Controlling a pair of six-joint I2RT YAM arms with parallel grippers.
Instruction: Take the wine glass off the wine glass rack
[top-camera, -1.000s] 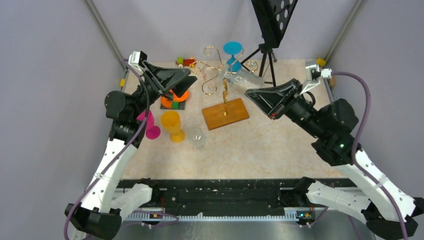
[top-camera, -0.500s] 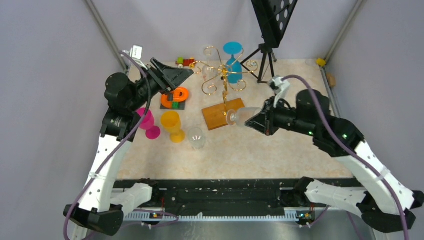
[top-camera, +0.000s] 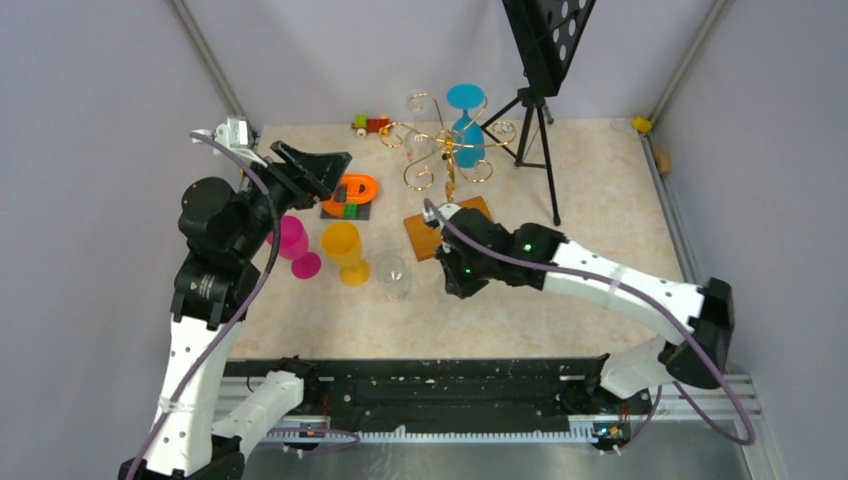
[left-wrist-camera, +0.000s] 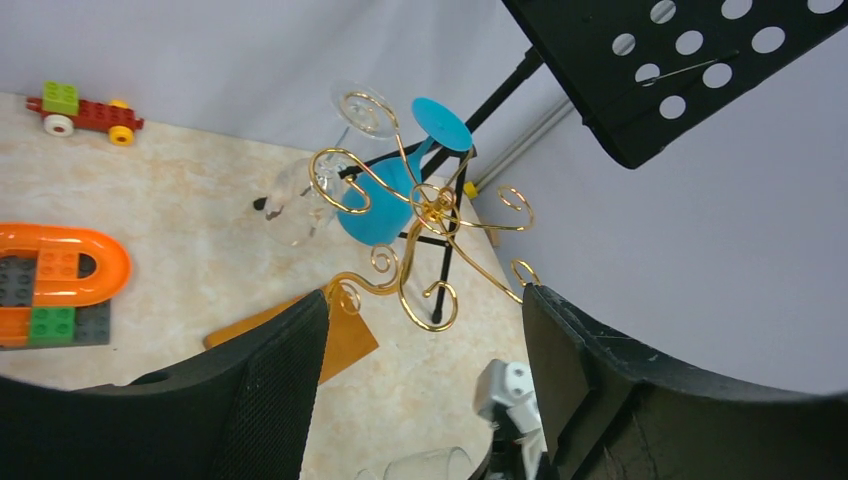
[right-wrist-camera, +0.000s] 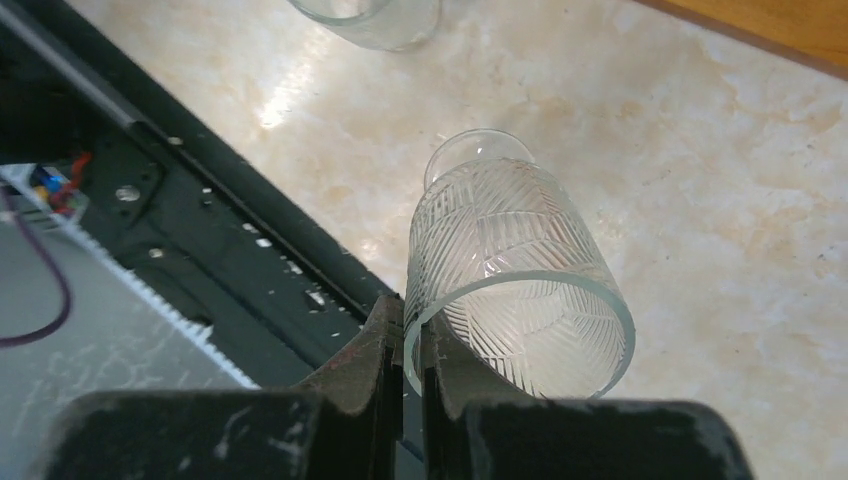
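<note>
Right gripper pinched tight on the rim of the wine glass, one finger inside the bowl and one outside; the glass is clear, cut with a herringbone pattern, its far end pointing down at the table; contact with the table cannot be told.

Change over the last second: the right arm was up at the right side of the wine glass rack with the glass among the curled arms; it has since swung down and toward the near edge, and now sits low just in front of the rack's wooden base, beside a clear tumbler.

Left gripper has drawn back leftward, jaws wide apart and holding nothing; through them the rack shows a blue glass and another clear glass hanging there.

Reading: the glass is free of the rack, so the main step looks done; what remains is likely to stand it on the table and let go. A thin rim hold, so a slip is possible.
</note>
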